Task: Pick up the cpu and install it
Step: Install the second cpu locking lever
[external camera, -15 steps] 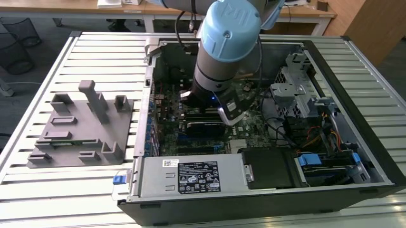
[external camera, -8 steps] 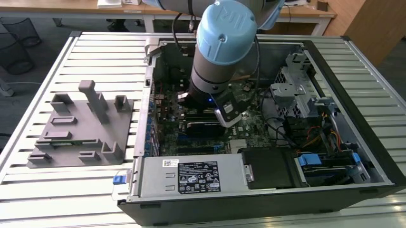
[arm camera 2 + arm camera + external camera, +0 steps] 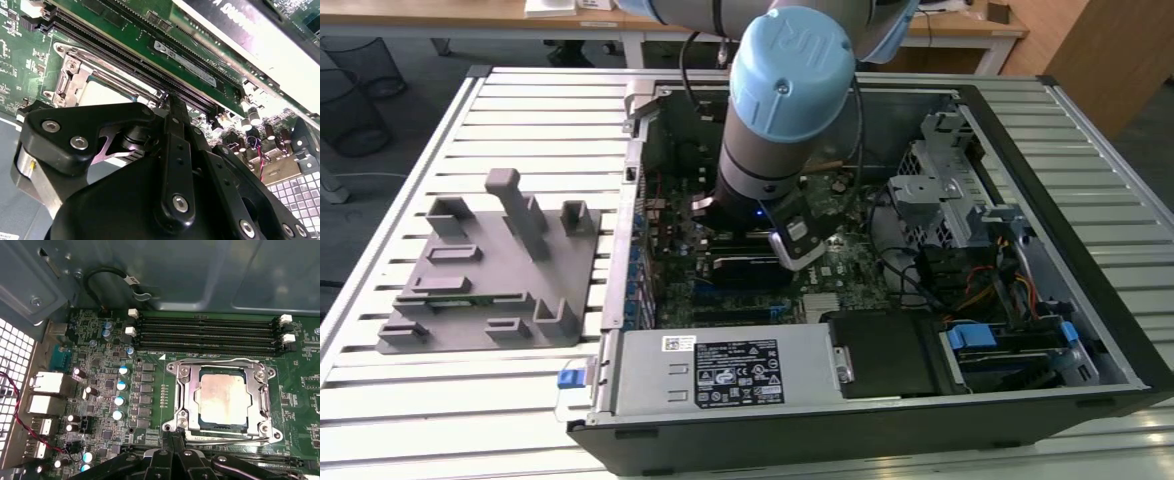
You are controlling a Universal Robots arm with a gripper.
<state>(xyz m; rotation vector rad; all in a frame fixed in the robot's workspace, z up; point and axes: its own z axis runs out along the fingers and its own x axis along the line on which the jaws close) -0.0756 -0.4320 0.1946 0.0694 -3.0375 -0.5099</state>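
Observation:
The cpu [image 3: 222,399], a square chip with a pale silvery top, lies flat inside the metal socket frame [image 3: 181,390] on the green motherboard; its corner also shows in the second wrist view [image 3: 107,92]. My gripper [image 3: 173,440] hangs just above the board at the edge of the socket, its black fingers [image 3: 172,107] drawn together with nothing between them. It does not touch the cpu. In the exterior view the arm [image 3: 787,90] reaches down into the open computer case [image 3: 1067,130].
Long memory slots [image 3: 205,330] run beside the socket, with capacitors [image 3: 120,400] on its other side. A grey fixture block [image 3: 494,270] sits on the slatted table at the exterior view's left. The power supply [image 3: 720,370] and drive cage [image 3: 947,190] crowd the case.

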